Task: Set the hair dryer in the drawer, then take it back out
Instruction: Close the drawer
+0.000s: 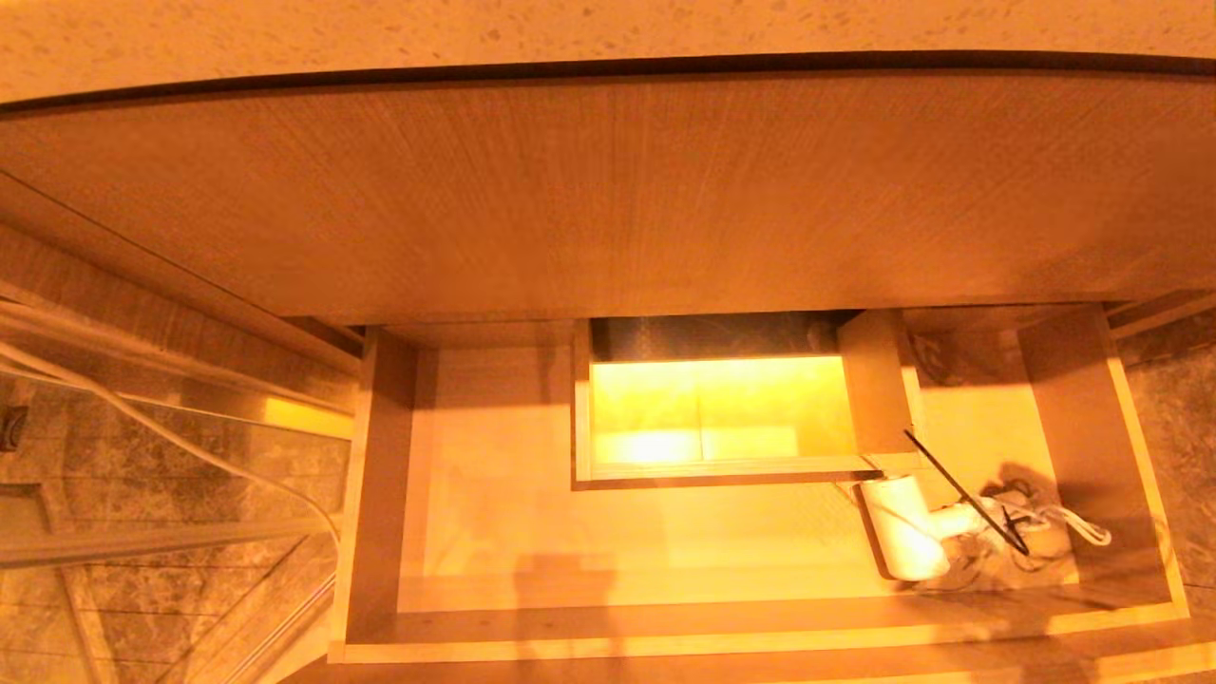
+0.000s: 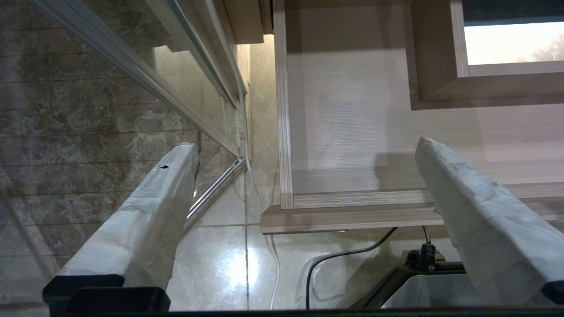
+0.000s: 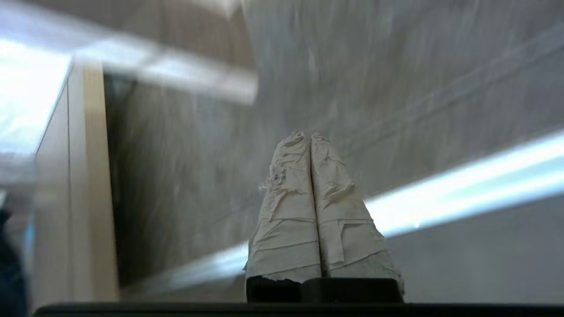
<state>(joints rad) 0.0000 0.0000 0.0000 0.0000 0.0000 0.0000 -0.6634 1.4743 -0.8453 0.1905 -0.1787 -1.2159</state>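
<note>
The drawer (image 1: 608, 622) stands pulled out, wide and shallow, with a boxed notch (image 1: 712, 418) at mid-back. The white hair dryer (image 1: 902, 532) lies on the drawer floor at the front right, its coiled cord (image 1: 1045, 532) bunched beside it. Neither gripper shows in the head view. In the left wrist view my left gripper (image 2: 308, 145) is open and empty, hovering over the drawer's front left corner (image 2: 282, 207). My right gripper (image 3: 307, 135) is shut with nothing between its fingers, facing a grey tile surface (image 3: 396, 88). The hair dryer is out of both wrist views.
A large wood-grain panel (image 1: 608, 190) overhangs the drawer's back. On the left are a glass partition with a metal rail (image 2: 132, 66) and a white cable (image 1: 171, 437). Glossy floor tiles (image 2: 229, 264), a black cable (image 2: 343, 255) and the robot's base (image 2: 440, 281) lie below the drawer front.
</note>
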